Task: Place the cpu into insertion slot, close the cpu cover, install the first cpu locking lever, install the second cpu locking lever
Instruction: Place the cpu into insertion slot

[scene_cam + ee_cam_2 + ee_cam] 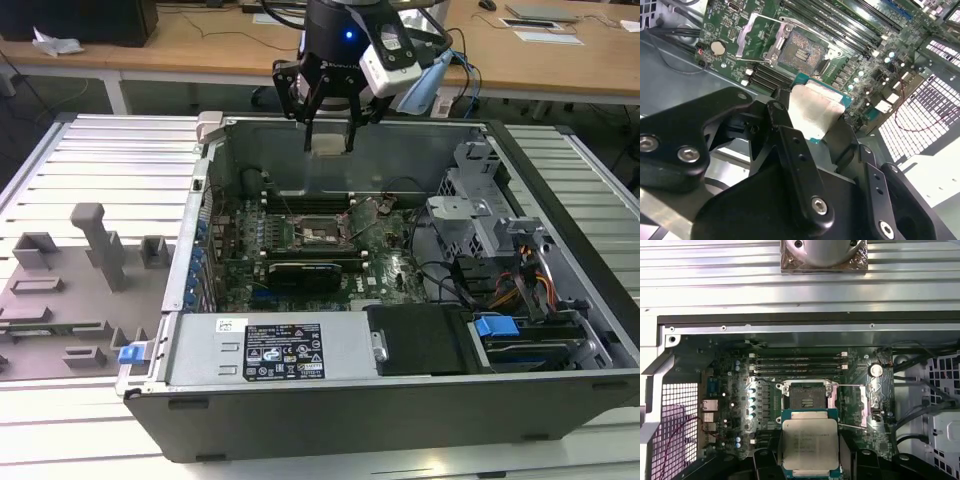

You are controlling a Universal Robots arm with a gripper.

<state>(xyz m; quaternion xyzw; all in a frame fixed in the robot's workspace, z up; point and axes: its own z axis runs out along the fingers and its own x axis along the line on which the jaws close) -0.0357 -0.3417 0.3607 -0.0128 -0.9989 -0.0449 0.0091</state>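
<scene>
End effector clenched on cpu, pinching its edges, metal top facing the first wrist view. Cpu hangs well abv socket, not touching. Socket sits bare on mobo inside open case.

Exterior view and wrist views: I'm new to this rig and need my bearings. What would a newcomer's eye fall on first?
First the gripper, hanging over the open computer case with the cpu pinched between its fingers. Next, in the first wrist view, the empty insertion slot on the green motherboard inside the case, its contacts uncovered.
</scene>
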